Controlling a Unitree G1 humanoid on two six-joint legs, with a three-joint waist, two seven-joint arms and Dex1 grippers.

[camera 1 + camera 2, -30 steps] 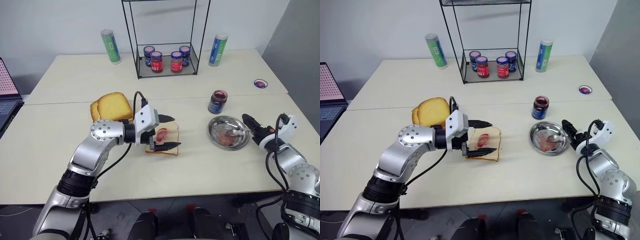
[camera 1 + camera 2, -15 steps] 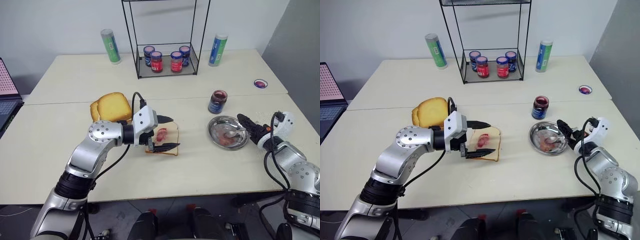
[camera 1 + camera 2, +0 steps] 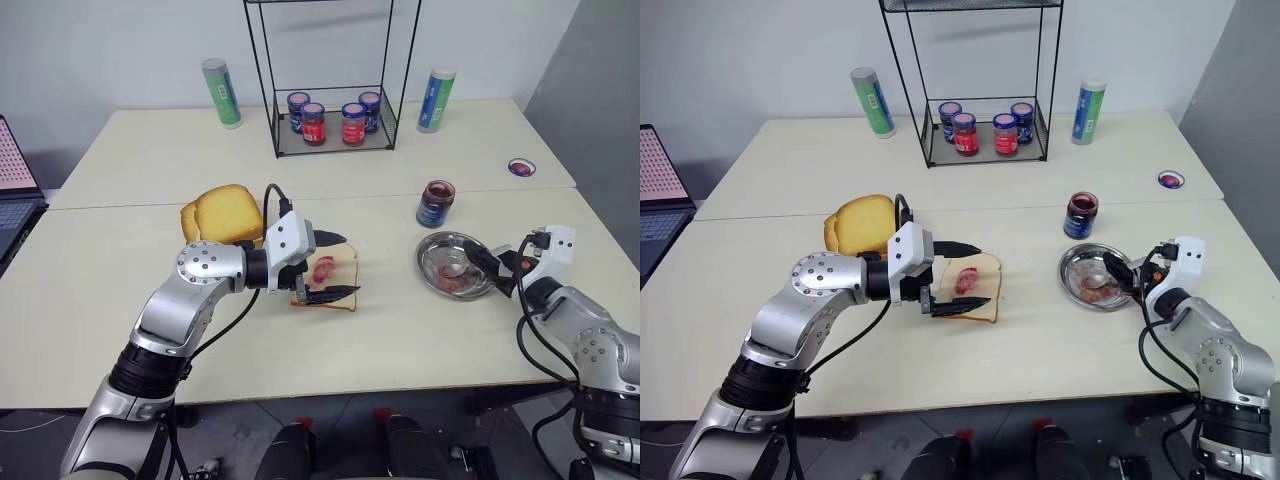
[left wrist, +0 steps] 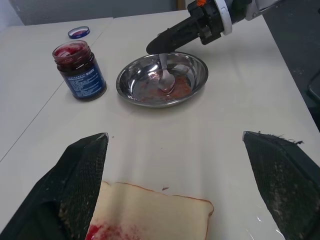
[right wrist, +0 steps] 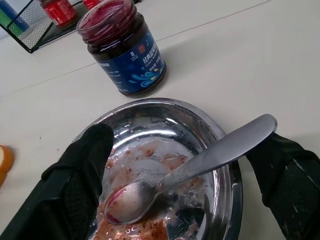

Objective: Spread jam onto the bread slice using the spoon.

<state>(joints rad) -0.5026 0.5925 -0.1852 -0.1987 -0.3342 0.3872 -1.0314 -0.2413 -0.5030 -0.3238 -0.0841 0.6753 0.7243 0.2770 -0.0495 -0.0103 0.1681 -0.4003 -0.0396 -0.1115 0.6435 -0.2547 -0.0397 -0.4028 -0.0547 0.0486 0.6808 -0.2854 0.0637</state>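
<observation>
The bread slice (image 3: 342, 275) lies on the table with a smear of red jam (image 3: 323, 268) on its face. My left gripper (image 3: 338, 265) is open, one finger on each side of the slice. The spoon (image 5: 200, 165) rests in the round steel plate (image 3: 421, 262), its bowl among jam smears and its handle over the rim. My right gripper (image 3: 482, 262) is open at that rim, and the spoon handle lies between its fingers (image 5: 82, 170) without being clamped. The open jam jar (image 3: 435, 203) stands just behind the plate.
A thicker stack of bread (image 3: 225, 212) sits behind my left arm. A wire rack (image 3: 333, 118) with several lidded jars stands at the back, a tall can (image 3: 220, 92) on its left and another (image 3: 436, 100) on its right. A jar lid (image 3: 521, 167) lies far right, a laptop (image 3: 12, 190) far left.
My right gripper has rolled at the wrist and shifted slightly left, so its fingers now reach over the plate's rim around the spoon handle. The left arm and bread have not moved.
</observation>
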